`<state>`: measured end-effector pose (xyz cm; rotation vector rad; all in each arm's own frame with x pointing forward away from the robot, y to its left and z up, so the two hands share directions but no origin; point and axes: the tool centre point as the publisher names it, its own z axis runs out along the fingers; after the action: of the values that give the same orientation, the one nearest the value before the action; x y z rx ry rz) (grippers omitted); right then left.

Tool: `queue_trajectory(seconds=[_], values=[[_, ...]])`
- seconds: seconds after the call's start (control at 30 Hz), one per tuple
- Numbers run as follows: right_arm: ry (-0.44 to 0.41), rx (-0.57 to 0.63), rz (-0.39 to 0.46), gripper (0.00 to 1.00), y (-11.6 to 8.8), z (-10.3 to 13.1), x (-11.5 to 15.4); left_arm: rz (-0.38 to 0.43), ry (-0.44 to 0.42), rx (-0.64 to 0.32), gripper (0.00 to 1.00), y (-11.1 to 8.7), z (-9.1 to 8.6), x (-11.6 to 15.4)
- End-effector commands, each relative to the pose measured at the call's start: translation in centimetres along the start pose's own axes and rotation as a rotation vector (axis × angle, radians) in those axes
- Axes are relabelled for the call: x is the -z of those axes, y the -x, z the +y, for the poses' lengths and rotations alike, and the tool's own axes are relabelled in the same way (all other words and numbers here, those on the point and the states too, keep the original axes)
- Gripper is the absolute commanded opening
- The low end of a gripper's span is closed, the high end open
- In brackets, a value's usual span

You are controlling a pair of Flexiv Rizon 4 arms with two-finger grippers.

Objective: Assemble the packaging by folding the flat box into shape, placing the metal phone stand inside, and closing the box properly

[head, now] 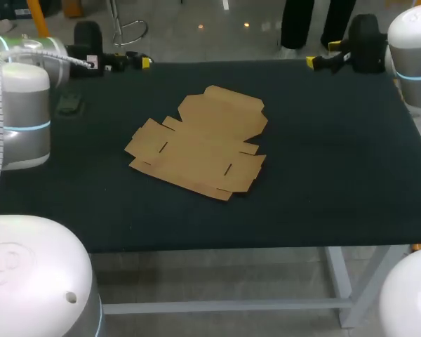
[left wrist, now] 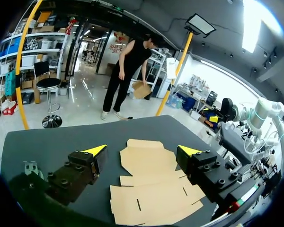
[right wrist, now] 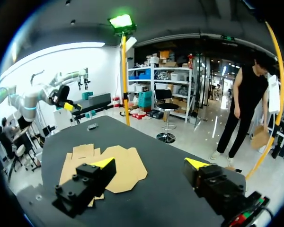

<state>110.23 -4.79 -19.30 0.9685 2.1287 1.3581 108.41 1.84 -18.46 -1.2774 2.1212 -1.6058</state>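
Since the box lies flat and unfolded in the middle of the counter, the first move is a reach inward from either side. My left end effector hangs over the far edge, fingers spread wide and holding nothing. Just beside it, on its outer side, sits a small grey-green thing that I take for the stand, well apart from the box. In my left wrist view the box lies ahead of and below the end effector, centred between its fingers, with its long axis running roughly away from me. My right end effector, also wide open and empty, has the box ahead but off toward one finger. Both look about equally far. Nothing stands between either one and the box.
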Motion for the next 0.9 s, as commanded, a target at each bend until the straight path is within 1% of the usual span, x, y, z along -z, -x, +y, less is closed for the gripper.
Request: queue_trajectory(seconds=[0.03, 0.07, 0.1, 0.13, 0.2, 0.27, 0.4, 0.47, 0.6, 0.63, 0.7, 0.77, 0.8, 0.9], values=[[-0.101, -0.035, 0.032, 1.00, 0.0, 0.3, 0.9, 0.042, 0.158, 0.038, 1.00, 0.2, -0.4, 0.6], [-0.121, -0.060, 0.034, 1.00, 0.0, 0.1, 1.0, 0.045, 0.173, 0.061, 1.00, 0.1, -0.3, 0.7], [-0.124, -0.068, 0.053, 1.00, 0.0, 0.0, 1.1, 0.063, 0.202, 0.070, 1.00, 0.1, -0.3, 0.7], [-0.136, -0.098, 0.075, 1.00, -0.1, -0.2, 1.3, 0.095, 0.229, 0.086, 1.00, 0.0, -0.2, 0.8], [-0.172, -0.140, 0.085, 1.00, -0.1, -0.5, 1.4, 0.145, 0.284, 0.115, 1.00, 0.0, -0.2, 0.9], [-0.198, -0.175, 0.100, 1.00, -0.3, -1.0, 1.6, 0.163, 0.321, 0.157, 1.00, -0.1, 0.0, 0.9], [-0.250, -0.235, 0.124, 1.00, -0.5, -1.7, 2.0, 0.164, 0.395, 0.229, 1.00, -0.4, 0.5, 0.9], [-0.281, -0.259, 0.116, 1.00, -0.7, -1.9, 2.3, 0.148, 0.426, 0.268, 1.00, -0.8, 0.7, 0.9], [-0.325, -0.287, 0.135, 1.00, -1.0, -2.4, 2.8, 0.125, 0.496, 0.354, 1.00, -1.7, 1.2, 1.0], [-0.333, -0.292, 0.137, 1.00, -1.0, -2.6, 2.8, 0.119, 0.495, 0.369, 1.00, -1.8, 1.4, 1.1], [-0.357, -0.308, 0.150, 1.00, -1.2, -3.0, 3.0, 0.149, 0.534, 0.389, 1.00, -2.3, 1.8, 1.2], [-0.372, -0.314, 0.156, 1.00, -1.4, -3.4, 3.1, 0.199, 0.572, 0.398, 1.00, -2.5, 2.3, 1.2], [-0.381, -0.316, 0.163, 1.00, -1.5, -3.6, 3.2, 0.217, 0.577, 0.412, 1.00, -2.6, 2.5, 1.2], [-0.413, -0.336, 0.181, 1.00, -1.7, -4.2, 3.4, 0.225, 0.611, 0.433, 1.00, -2.8, 3.1, 1.2]])
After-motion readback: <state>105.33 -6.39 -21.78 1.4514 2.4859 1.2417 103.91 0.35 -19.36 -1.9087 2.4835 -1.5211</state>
